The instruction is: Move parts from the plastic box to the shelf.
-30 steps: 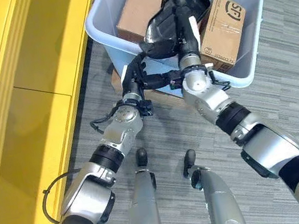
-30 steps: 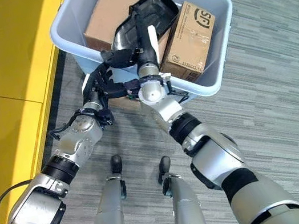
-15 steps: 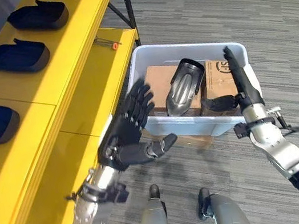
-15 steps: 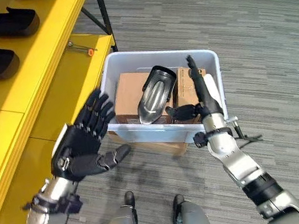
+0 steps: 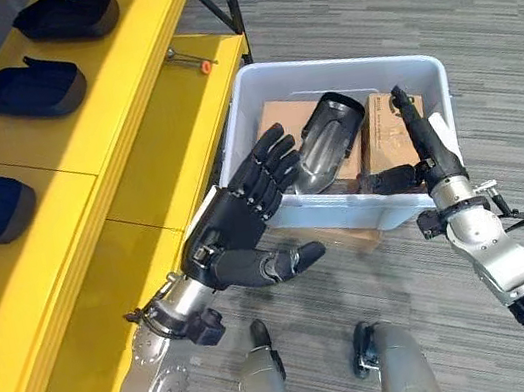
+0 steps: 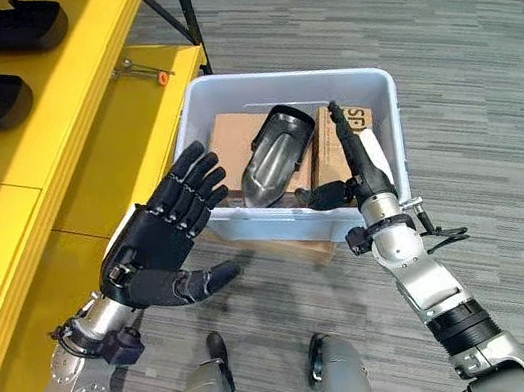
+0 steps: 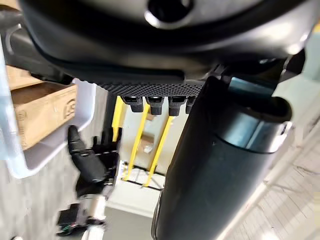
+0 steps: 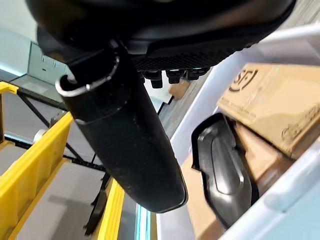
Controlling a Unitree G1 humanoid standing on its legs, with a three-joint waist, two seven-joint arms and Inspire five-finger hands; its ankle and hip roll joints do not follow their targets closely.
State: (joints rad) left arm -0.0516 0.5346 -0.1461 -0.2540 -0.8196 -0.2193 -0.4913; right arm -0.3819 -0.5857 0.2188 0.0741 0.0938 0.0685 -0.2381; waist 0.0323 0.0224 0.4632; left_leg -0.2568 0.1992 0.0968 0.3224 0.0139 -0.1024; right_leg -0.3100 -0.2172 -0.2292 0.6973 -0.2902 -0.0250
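Pale grey-blue plastic box (image 5: 276, 216) is seen on the floor at 12 o'clock, just beside the yellow metal shelf (image 5: 99, 133) at 10 o'clock. The part to be moved — a glossy black moulded shell, curved and scoop-shaped (image 5: 324, 142) — is lying tilted in the box between two brown cardboard cartons (image 6: 232, 142), resting on them.

Left hand (image 5: 241, 222) is held up spread, nothing grasped, in front of the box's near wall. Right hand (image 6: 356, 154) is held flat and straight at the box's 3 o'clock side, nothing gripped.

Shell is judged light, stiff, thin-walled and slippery — best taken at the rim on both long sides, one hand each. Similar dark trays (image 5: 30, 87) are already set on the shelf.
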